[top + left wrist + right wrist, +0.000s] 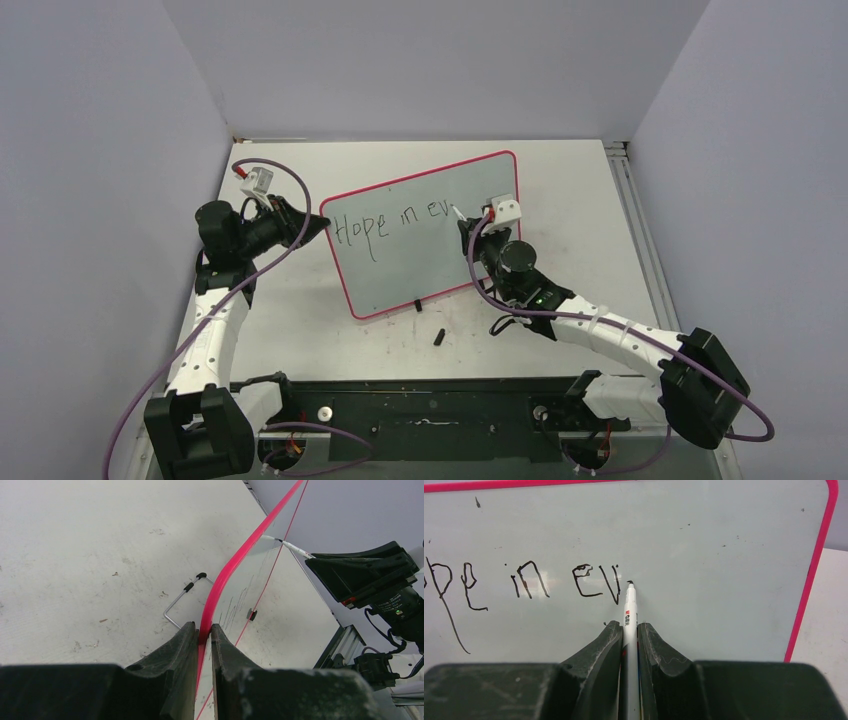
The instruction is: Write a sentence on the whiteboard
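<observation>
The whiteboard (420, 265) stands tilted on the table, pale grey with a red-pink rim (235, 562). The sentence (390, 225) on it reads "Hope in ev" in black marker (589, 580). My left gripper (322, 224) is shut on the board's left edge, and the rim sits pinched between its fingers (204, 627). My right gripper (466, 228) is shut on a white pen (629, 605). The pen's black tip rests at the board just right of the "v". The pen's rear end is hidden between the right gripper's fingers (629, 625).
A small black pen cap (439, 336) lies on the table in front of the board. A black foot (416, 304) sits under the board's lower edge, and a wire stand (182, 597) juts out behind it. An aluminium rail (630, 200) runs along the table's right side.
</observation>
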